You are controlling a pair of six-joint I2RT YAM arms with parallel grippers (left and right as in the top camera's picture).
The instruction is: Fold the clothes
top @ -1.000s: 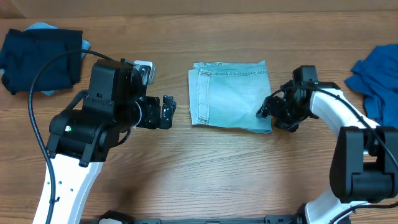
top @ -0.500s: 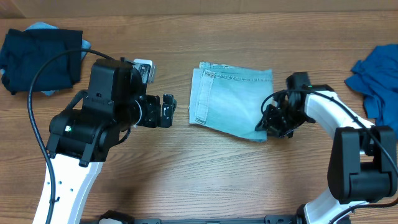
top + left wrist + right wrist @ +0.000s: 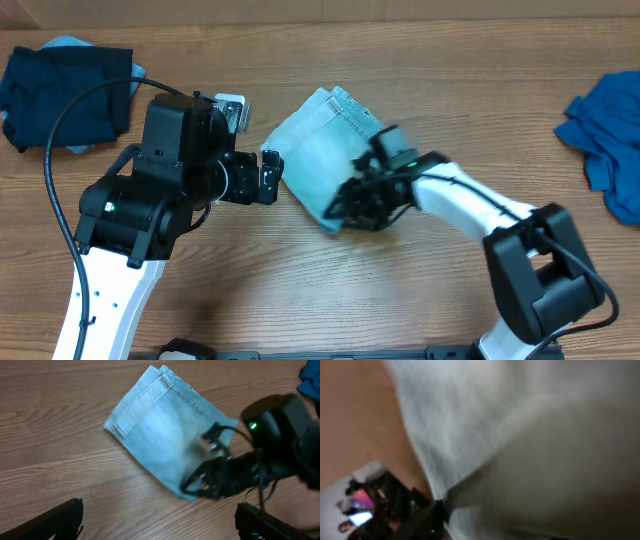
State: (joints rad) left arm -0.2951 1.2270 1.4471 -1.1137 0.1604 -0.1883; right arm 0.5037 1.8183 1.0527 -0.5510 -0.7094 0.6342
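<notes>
Since a second ago, the folded denim shorts [image 3: 312, 158] have been shifted leftward across the table [image 3: 400, 300] and turned. They are now laid askew with one corner towards the far edge, where before they were set square at the middle. The right pincer [image 3: 348, 208] has been brought across with them and is placed at their near right corner, in contact with the cloth. In the left wrist view its dark fingers [image 3: 197, 484] are seen at the hem of the shorts [image 3: 160, 435], partly spread. Whether cloth is pinched between them or only pressed down cannot be told, since that view is smeared there. The right wrist view is filled with pale blurred denim [image 3: 545, 435] and settles nothing. The left pincer [image 3: 268, 178] is held spread wide, just beside the left edge of the shorts; nothing is held in it, and the cloth is not touched by it. A navy garment [image 3: 65, 95] is left at the far left corner, and a blue garment [image 3: 605, 135] at the right edge, both well apart from the shorts.
</notes>
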